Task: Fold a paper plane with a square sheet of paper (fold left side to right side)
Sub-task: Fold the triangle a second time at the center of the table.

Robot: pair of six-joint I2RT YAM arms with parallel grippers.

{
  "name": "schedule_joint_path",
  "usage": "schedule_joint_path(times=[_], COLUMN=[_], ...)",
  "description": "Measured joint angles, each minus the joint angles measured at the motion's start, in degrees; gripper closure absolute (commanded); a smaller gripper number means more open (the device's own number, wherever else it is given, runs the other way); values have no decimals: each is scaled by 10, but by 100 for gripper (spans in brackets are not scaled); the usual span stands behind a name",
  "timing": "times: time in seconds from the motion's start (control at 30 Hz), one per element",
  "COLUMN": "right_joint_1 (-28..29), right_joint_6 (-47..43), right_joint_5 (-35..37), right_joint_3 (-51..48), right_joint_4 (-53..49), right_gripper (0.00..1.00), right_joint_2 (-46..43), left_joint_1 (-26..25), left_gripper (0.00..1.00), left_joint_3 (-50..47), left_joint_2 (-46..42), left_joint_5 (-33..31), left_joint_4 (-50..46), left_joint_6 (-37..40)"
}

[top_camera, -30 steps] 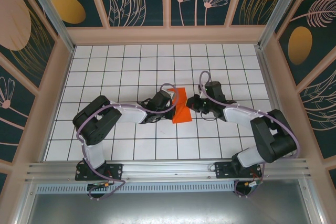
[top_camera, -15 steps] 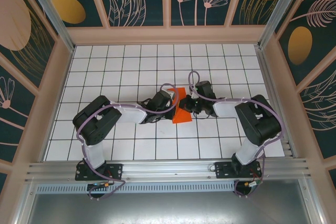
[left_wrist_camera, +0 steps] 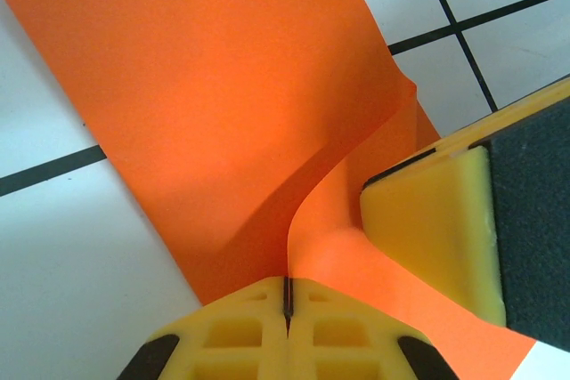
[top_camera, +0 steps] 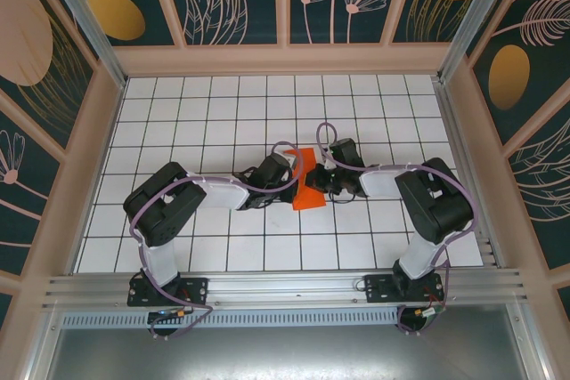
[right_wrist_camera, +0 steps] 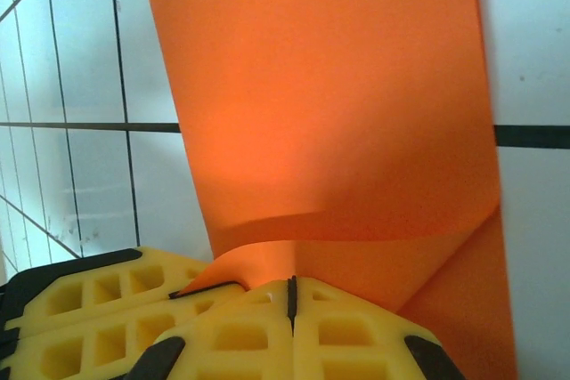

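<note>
The square sheet of paper (top_camera: pixel 307 196) is a narrow orange strip on the white grid at the table's middle, folded with one flap raised. My left gripper (top_camera: pixel 292 181) meets it from the left. In the left wrist view its yellow fingers (left_wrist_camera: pixel 287 295) are shut, and the flap's curled edge runs straight into their seam across the paper (left_wrist_camera: pixel 205 86). My right gripper (top_camera: pixel 322 182) reaches in from the right, shut, its tips (right_wrist_camera: pixel 291 295) pushed against the paper (right_wrist_camera: pixel 329 86) at the flap's foot. One right finger (left_wrist_camera: pixel 432 220) rests on the sheet. The left fingers (right_wrist_camera: pixel 80 304) sit close beside the right ones.
The tiled table (top_camera: pixel 223 113) is enclosed by pale wooden walls (top_camera: pixel 100 144) on the left, back and right. An aluminium rail (top_camera: pixel 285 287) runs along the near edge beneath the arm bases. Both forearms lie low across the middle row of tiles.
The right arm has lowered its shut gripper at the paper and shifted it slightly left. The left arm and its hold have not moved.
</note>
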Motion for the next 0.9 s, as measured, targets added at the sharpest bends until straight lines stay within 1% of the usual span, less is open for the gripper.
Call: schedule_joint_path(times=[0.33, 0.37, 0.47, 0.53, 0.63, 0.77, 0.9], right_joint_1=[0, 1, 2, 3, 3, 3, 3], right_joint_6=[-19, -21, -25, -27, -29, -29, -29], right_joint_5=[17, 19, 23, 24, 25, 25, 25], right_joint_3=[8, 9, 12, 13, 14, 14, 16], right_joint_4=[-24, -26, -31, -35, -37, -37, -40], right_gripper=[100, 100, 100, 100, 100, 100, 100], right_joint_2=[7, 7, 7, 7, 7, 7, 7], left_joint_1=[0, 0, 0, 0, 0, 0, 0], left_gripper=[100, 98, 88, 78, 70, 68, 70], left_joint_3=[0, 0, 0, 0, -2, -4, -4], left_joint_2=[0, 0, -1, -4, -24, -73, -122], left_joint_5=[0, 0, 0, 0, -10, -23, -16], left_joint_4=[0, 0, 0, -6, -26, -50, -58], left_joint_6=[1, 1, 2, 6, 7, 7, 8])
